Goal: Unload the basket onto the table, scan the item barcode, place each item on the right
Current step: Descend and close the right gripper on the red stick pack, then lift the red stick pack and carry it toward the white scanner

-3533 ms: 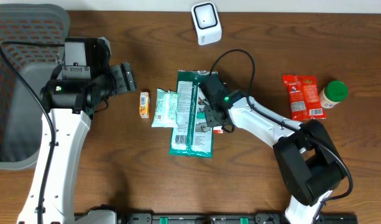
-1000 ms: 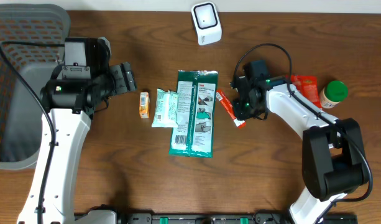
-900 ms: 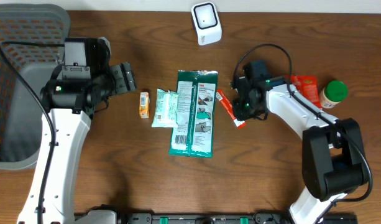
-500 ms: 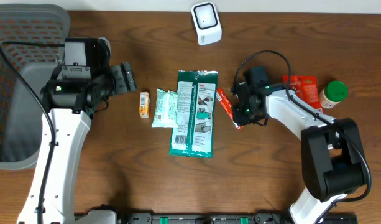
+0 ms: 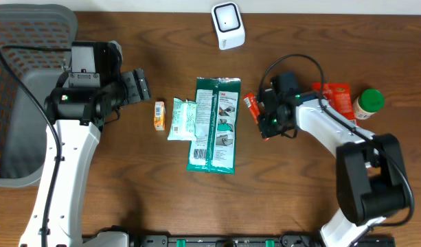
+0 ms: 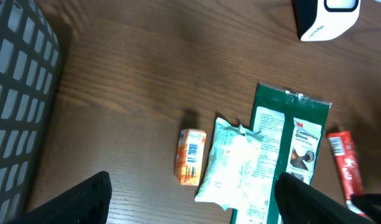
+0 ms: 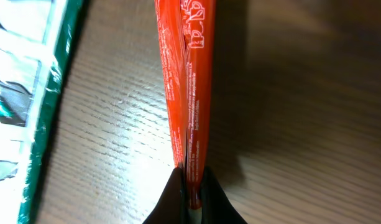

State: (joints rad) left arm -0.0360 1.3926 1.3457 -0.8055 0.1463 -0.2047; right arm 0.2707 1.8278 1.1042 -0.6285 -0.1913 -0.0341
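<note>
A dark brown wooden bench (image 5: 128,206) is seen from above; the room around it does not show. A white scanner (image 5: 227,25) stands at the far edge, near the centre.

The red packet (image 5: 251,104) is a thin, narrow sachet with white print. It sits right of centre, just right of a green pack (image 5: 213,123) and well apart from the scanner. The right pincer (image 5: 266,122) is closed on it. In the wrist view its black fingertips (image 7: 178,199) pinch one end, and the packet is turned edge-on, seam facing the camera, with a shadow on the wood to its right. Whether it touches the bench cannot be told.

The green pack lies flat at the centre. A pale green pouch (image 5: 183,118) touches its left side, and a small orange box (image 5: 159,115) lies just left of that. On the right, a red pouch (image 5: 339,98) is partly covered by the right arm and its cable, with a green-lidded jar (image 5: 369,103) just beside it. A grey mesh basket (image 5: 21,130) fills the left edge.

The left pincer (image 5: 139,85) is wide open and holds nothing. It hangs near the basket, left of the orange box.
</note>
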